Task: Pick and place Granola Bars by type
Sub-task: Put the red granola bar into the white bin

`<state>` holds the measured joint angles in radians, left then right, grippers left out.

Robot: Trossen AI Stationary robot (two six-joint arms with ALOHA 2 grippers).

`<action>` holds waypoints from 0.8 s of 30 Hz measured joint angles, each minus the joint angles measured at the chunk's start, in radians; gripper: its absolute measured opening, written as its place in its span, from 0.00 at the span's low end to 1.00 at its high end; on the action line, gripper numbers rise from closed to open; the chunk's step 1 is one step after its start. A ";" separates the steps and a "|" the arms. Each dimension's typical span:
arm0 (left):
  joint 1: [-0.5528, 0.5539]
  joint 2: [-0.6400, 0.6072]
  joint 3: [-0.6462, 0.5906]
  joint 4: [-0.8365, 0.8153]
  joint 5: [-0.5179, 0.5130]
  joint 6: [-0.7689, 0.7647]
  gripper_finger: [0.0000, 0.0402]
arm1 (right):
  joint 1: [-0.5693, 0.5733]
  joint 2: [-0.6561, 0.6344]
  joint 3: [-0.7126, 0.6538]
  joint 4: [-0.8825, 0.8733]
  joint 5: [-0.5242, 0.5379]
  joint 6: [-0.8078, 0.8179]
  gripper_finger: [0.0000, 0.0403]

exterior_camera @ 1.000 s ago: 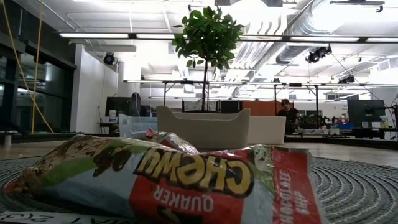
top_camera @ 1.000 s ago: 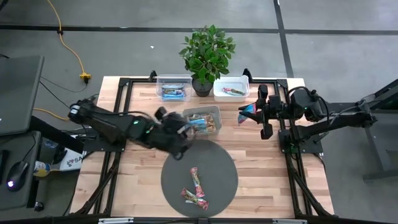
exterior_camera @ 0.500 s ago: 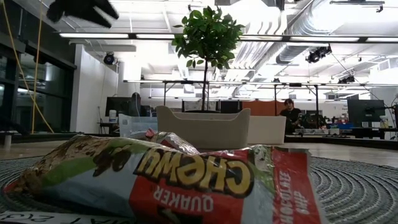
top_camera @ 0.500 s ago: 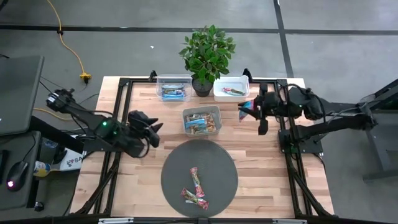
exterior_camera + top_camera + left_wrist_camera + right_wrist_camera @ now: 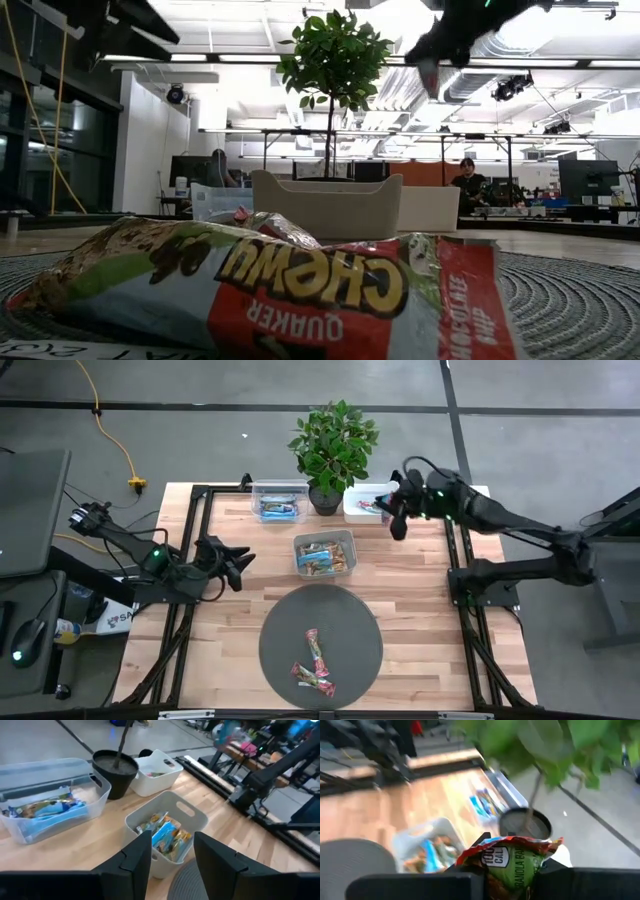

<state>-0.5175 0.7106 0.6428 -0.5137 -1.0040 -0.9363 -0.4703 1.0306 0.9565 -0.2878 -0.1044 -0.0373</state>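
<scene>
The right gripper (image 5: pixel 391 510) hung over the white bin (image 5: pixel 372 503) at the far right of the wooden surface (image 5: pixel 420 595), just right of the potted plant (image 5: pixel 333 445). Its fingers (image 5: pixel 470 882) pinched a red and green granola bar (image 5: pixel 512 859), whose crinkled wrapper stuck out between them in the right wrist view. The same gripper showed high at the top of the low view (image 5: pixel 432 52), right of the plant.

The left gripper (image 5: pixel 233 560) hung high over the left side of the surface, well apart from the dark round mat (image 5: pixel 320 638). Its fingers (image 5: pixel 136 857) were spread apart with nothing between them, pointed toward the grey bin (image 5: pixel 167 832) in the middle of the surface. That bin held blue and yellow-brown bars (image 5: pixel 165 835).

A clear bin (image 5: pixel 279 501) at the far side, left of the plant, held blue bars (image 5: pixel 281 511). The white bin already held a bar (image 5: pixel 374 507).

On the near part of the round mat lay two red and pink bars (image 5: pixel 315 665), close together. One of them filled the front of the low view (image 5: pixel 260 285), its printed wrapper upside down.
</scene>
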 joint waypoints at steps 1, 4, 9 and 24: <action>0.000 -0.009 -0.001 0.009 0.003 0.008 0.36 | -0.031 0.022 0.000 0.000 -0.020 -0.013 0.11; 0.000 -0.036 -0.013 0.021 0.026 0.056 0.36 | -0.117 0.092 0.000 0.003 -0.075 -0.049 0.10; 0.000 -0.107 -0.038 0.105 0.083 0.195 0.36 | -0.233 0.198 0.000 0.031 -0.137 -0.089 0.08; 0.000 -0.593 -0.326 0.365 0.127 0.453 0.36 | -0.357 0.370 0.042 0.043 -0.134 -0.214 0.09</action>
<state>-0.5175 0.1179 0.3165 -0.1487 -0.8771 -0.4830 -0.8275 1.4007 0.9984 -0.2450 -0.2384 -0.2512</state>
